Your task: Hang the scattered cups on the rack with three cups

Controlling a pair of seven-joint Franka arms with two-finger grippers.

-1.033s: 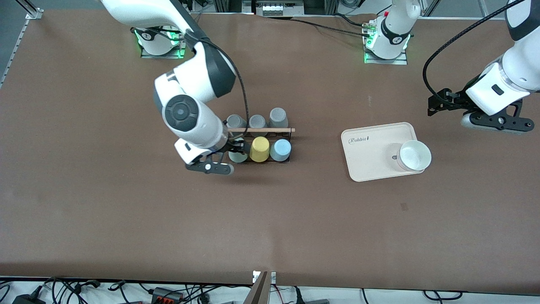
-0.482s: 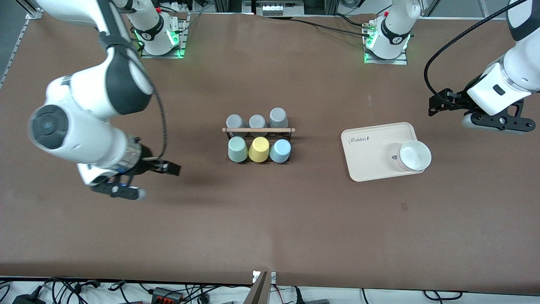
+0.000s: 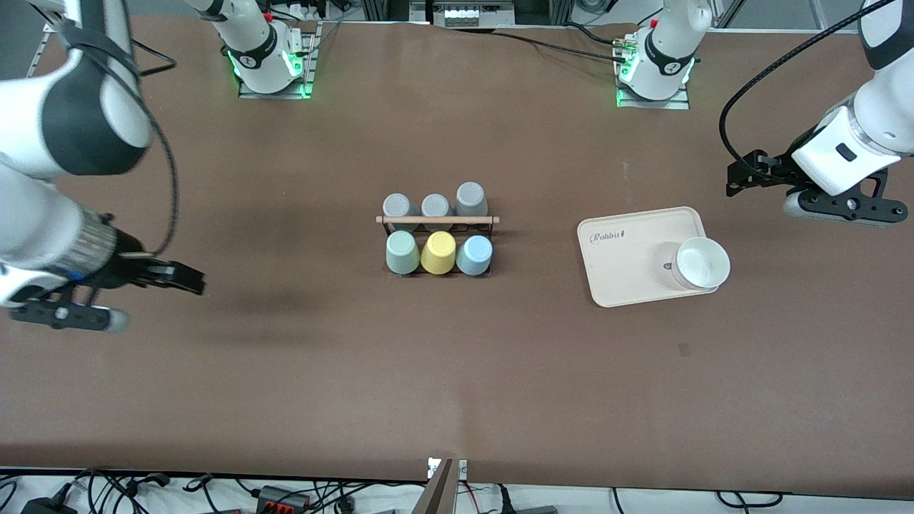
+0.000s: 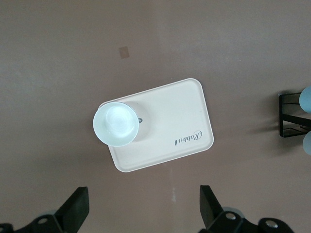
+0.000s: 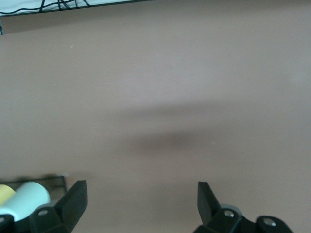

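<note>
Front view: the rack (image 3: 437,220) stands mid-surface with six cups on it. Three grey cups (image 3: 434,204) sit in the row farther from the camera. The nearer row holds the sage-green cup (image 3: 401,252), one yellow cup (image 3: 438,252) and the light blue cup (image 3: 474,254). One cream tray (image 3: 628,257) lies toward the left arm's end, with one white bowl (image 3: 702,263) on its corner. A second ago the right gripper (image 3: 175,277) was at the green cup; it has since swung away and now hangs over bare surface at the right arm's end, its fingers apart and empty. The left gripper (image 3: 746,173) waits above the surface near the tray, unchanged.

Left wrist view: two black fingers (image 4: 75,209) stand wide apart over the tray (image 4: 180,116) and bowl (image 4: 115,124).

Right wrist view: the fingers (image 5: 73,201) are spread, with the brown surface (image 5: 170,97) below and the green cup (image 5: 29,196) at the frame's edge.
</note>
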